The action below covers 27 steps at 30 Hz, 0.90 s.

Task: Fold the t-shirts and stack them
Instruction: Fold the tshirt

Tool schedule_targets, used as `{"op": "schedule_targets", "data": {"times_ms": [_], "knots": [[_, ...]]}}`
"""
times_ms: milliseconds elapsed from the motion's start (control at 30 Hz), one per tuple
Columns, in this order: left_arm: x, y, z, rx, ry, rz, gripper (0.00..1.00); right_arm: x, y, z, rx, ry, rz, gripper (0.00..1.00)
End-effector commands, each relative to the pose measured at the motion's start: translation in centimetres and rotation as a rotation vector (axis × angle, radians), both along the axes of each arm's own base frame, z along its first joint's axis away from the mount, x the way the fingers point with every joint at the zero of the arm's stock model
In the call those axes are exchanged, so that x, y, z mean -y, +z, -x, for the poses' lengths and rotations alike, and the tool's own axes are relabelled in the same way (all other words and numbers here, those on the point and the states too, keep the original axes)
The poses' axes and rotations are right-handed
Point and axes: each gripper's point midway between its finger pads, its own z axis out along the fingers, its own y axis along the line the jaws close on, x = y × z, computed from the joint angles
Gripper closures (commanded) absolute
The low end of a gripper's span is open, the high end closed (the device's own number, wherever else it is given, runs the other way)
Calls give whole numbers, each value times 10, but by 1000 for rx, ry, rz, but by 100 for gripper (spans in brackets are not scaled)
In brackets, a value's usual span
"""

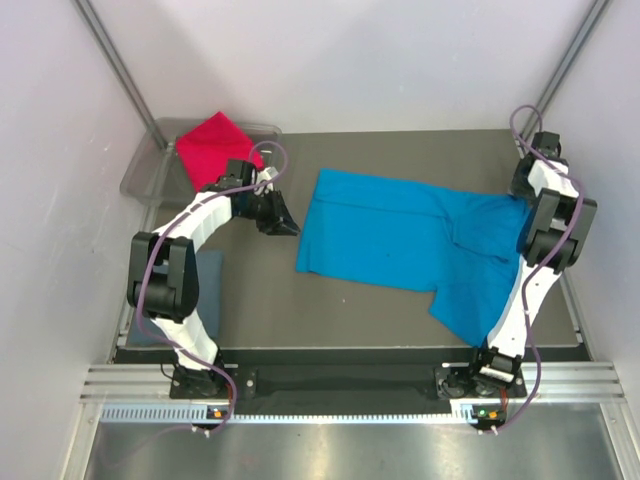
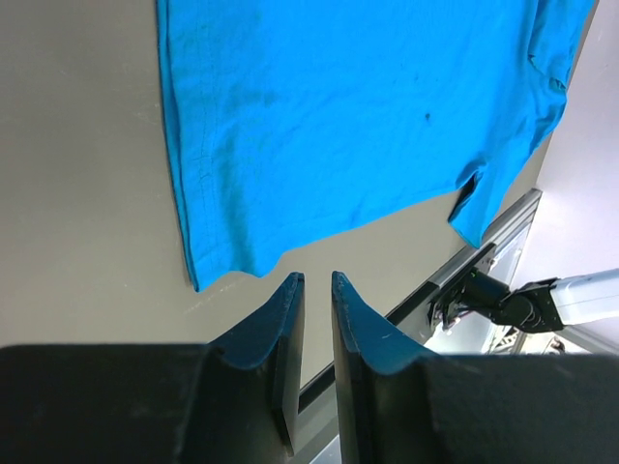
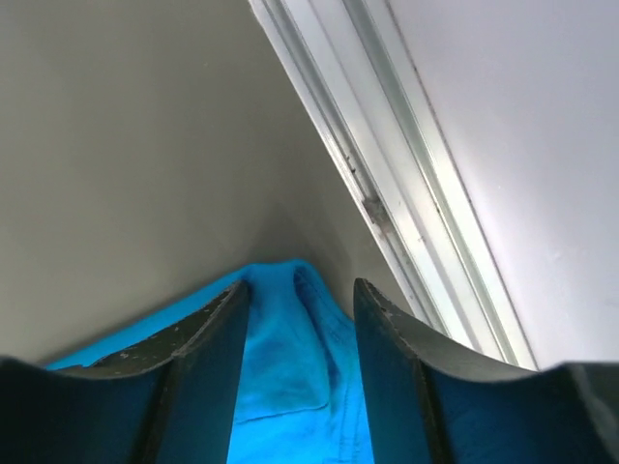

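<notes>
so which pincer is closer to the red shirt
Left. The left pincer is a short way from the red shirt, toward its right; the right pincer is far off at the turquoise shirt's right end.

1. The spread t-shirt (image 1: 400, 235) lies across the middle and right of the table (image 1: 400, 150).
2. The tray (image 1: 148, 172) sits at the far left corner, and a folded t-shirt (image 1: 213, 148) lies in it.
3. A third t-shirt (image 1: 210, 290) lies on the table at the near left.
4. The left gripper (image 1: 283, 222) is just left of the spread t-shirt's left edge.
5. The right gripper (image 3: 300, 290) is over that shirt's far right end, beside the table's right rail (image 3: 387, 193).
</notes>
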Motion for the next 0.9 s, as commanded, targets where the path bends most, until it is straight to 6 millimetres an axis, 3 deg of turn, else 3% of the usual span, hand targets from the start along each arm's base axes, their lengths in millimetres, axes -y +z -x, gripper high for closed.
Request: {"op": "schedule_targets", "data": {"times_ms": [0,67,200,300,433,600,667,767,867], "knots": [[2,13,-13,51,10,18,78,16,3,-4,9,-12,8,53],[3,17,-16,56,10,26,78,14,0,-7,15,-10,-18,58],[0,24,-23,52,5,-8,78,11,-3,-15,43,-22,-46,85],[0,29,-34,79,9,-20,77,12,3,-28,73,-30,-35,87],[4,28,-50,78,34,-6,78,14,29,-56,158,-18,-1,89],[6,37,-59,72,29,-8,80,10,39,-68,213,-53,-33,89],[0,37,-58,82,43,-42,80,5,41,-68,213,-60,-42,77],[-10,35,-56,108,44,-112,80,2,56,-66,209,-64,-53,48],[-23,33,-54,136,25,-197,79,2,88,-63,207,-68,-41,35]]}}
